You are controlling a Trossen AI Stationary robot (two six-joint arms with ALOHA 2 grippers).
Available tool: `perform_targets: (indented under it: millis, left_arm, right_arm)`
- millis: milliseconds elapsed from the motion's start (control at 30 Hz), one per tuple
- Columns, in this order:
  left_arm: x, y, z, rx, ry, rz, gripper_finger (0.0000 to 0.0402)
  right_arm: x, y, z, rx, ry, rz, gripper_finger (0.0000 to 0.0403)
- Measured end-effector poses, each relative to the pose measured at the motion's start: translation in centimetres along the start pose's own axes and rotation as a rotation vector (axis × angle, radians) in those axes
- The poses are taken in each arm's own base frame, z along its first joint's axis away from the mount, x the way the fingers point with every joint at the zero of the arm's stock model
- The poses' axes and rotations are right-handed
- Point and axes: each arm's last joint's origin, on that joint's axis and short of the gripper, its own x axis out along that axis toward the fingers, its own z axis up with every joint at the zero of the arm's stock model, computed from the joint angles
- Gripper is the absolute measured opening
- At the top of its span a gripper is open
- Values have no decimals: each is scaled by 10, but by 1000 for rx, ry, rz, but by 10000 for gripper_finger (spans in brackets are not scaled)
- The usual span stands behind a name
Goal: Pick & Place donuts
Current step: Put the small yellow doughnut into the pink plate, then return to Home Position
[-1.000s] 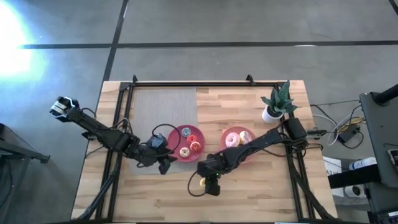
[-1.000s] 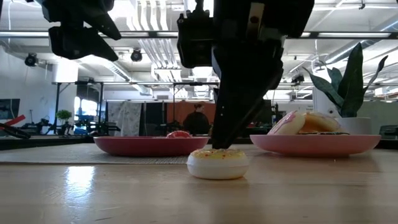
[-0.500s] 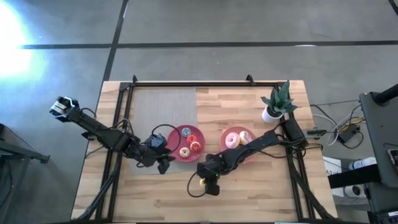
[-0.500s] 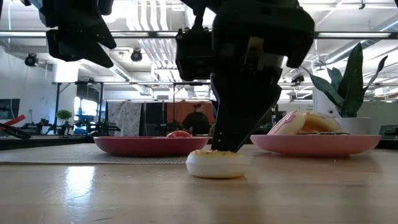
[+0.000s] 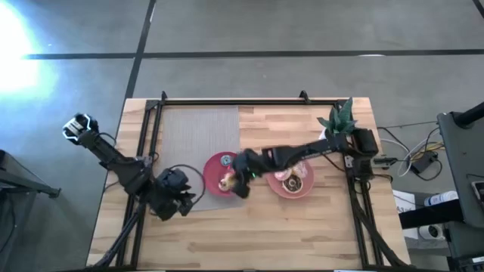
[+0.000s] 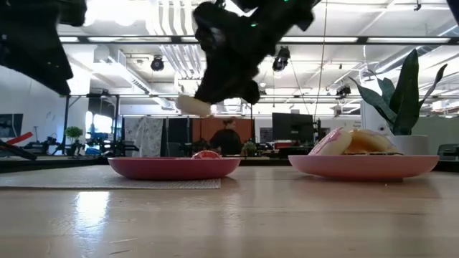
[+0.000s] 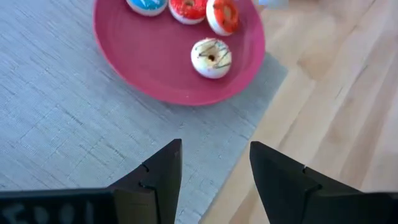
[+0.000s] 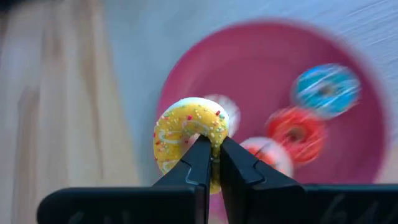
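Wooden tabletop (image 5: pixel 302 227), grey mat (image 5: pixel 200 132) at 10 o'clock. Right gripper (image 8: pixel 211 163) clenched on yellow donut (image 8: pixel 186 134), raised over red plate (image 8: pixel 348 180) holding blue donut (image 8: pixel 325 87), red donut (image 8: pixel 294 133). Lower into bare patch, release gently. Left gripper (image 7: pixel 214 168) released, waiting at 7 o'clock of plate. Workshop room beyond.

No legible text, labels, brand marks, numbers or signs in any view; nothing on table, plates or arms reads.

open-plan lab: ceiling ducts (image 6: pixel 172 29), monitor (image 6: pixel 290 127) on benches, concrete floor (image 5: pixel 227 30).
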Motion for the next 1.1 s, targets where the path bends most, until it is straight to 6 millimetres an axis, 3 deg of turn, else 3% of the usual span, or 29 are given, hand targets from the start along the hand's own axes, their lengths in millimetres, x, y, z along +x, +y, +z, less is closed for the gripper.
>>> perform_targets:
  millis: [167,333,533,700,800,1100]
  left_arm:
    - [-8,-1,-7,-74,-69,-20,163]
    - [-12,0,-7,-115,-78,-39,163]
    - [-20,5,-1,-145,-110,-61,163]
    - [-27,12,3,-163,-139,-52,163]
    - [-30,16,5,-169,-140,-59,163]
    - [-35,20,8,-167,-144,-71,163]
  right_arm:
    - [20,-28,28,76,-13,4,13]
    - [42,-35,46,59,44,66,18]
    - [79,-42,44,5,193,15,65]
    - [97,-40,46,-1,251,4,110]
    - [96,-39,52,-32,242,1,132]
    - [56,-34,68,-131,203,-75,175]
